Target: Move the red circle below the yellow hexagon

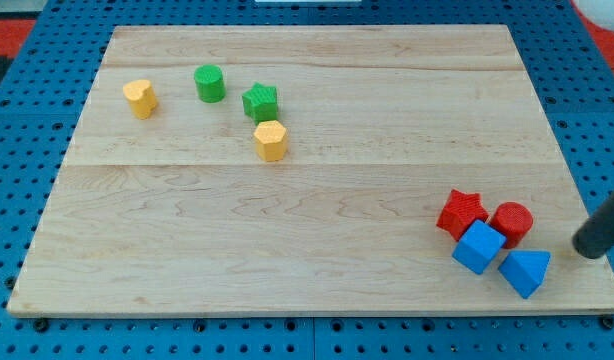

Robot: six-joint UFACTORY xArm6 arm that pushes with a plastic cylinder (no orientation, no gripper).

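Note:
The red circle (512, 222) sits near the board's bottom right corner, touching the red star (460, 213) on its left and the blue cube (479, 247) below-left. The yellow hexagon (271, 140) stands in the upper middle-left of the board, far from the red circle. My tip (589, 249) is at the view's right edge, a little right of and below the red circle, apart from it, and right of the blue triangle (525, 271).
A green star (259, 102) stands just above the yellow hexagon. A green cylinder (209, 83) and a yellow heart-like block (140, 98) lie further left. The wooden board (307, 230) rests on a blue pegboard.

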